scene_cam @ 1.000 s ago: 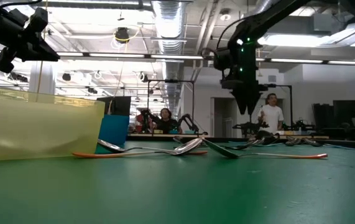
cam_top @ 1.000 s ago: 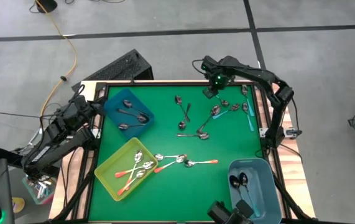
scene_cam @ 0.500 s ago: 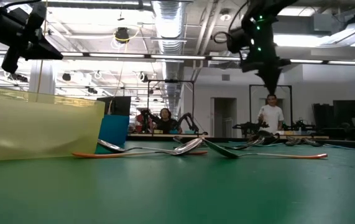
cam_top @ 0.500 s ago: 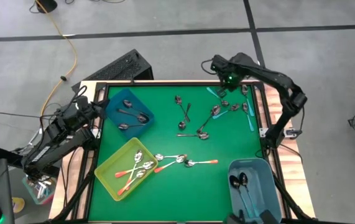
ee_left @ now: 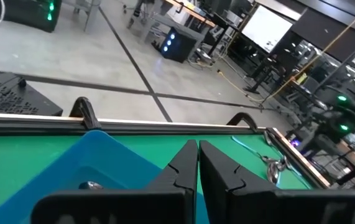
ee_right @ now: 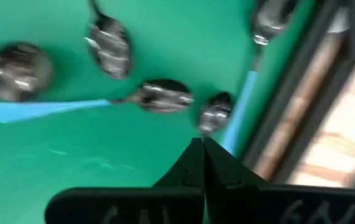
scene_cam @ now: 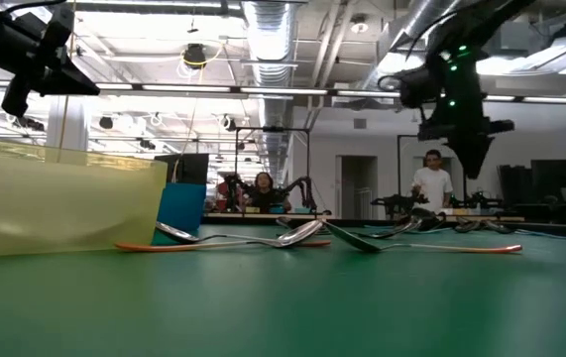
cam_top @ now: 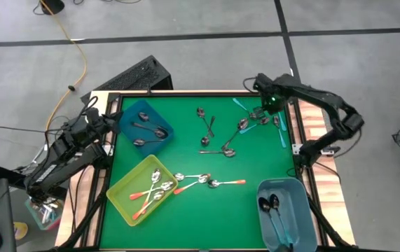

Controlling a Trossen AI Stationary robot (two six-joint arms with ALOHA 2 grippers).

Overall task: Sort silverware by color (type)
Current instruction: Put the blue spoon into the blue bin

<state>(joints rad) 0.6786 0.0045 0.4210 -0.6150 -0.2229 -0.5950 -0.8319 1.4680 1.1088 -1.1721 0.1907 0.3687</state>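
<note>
**Right arm poised over the teal-handled spoons at the far right corner**

The right gripper (cam_top: 270, 105) hovered above the far right corner of the green table (cam_top: 185, 150), its fingers pressed together with nothing between them. Directly below lay a cluster of teal-handled spoons (ee_right: 158, 98), probably because that kind remained largely unsorted and this corner held most of it. From that position the gripper would have had to open before descending on a handle.

The sorting appeared partly done. The yellow-green bin (cam_top: 143, 189) at the near left held orange-handled spoons (cam_top: 148, 192), with more (cam_top: 217, 183) lying just right of it. The dark blue bin (cam_top: 143, 126) at the far left held dark grey spoons (cam_top: 150, 131), while others of that kind (cam_top: 207, 126) sat loose mid-table. A light blue bin (cam_top: 287, 213) stood near right, holding a couple of spoons.

The left gripper (ee_left: 197, 162) waited beside the dark blue bin, jaws closed and empty.
</note>
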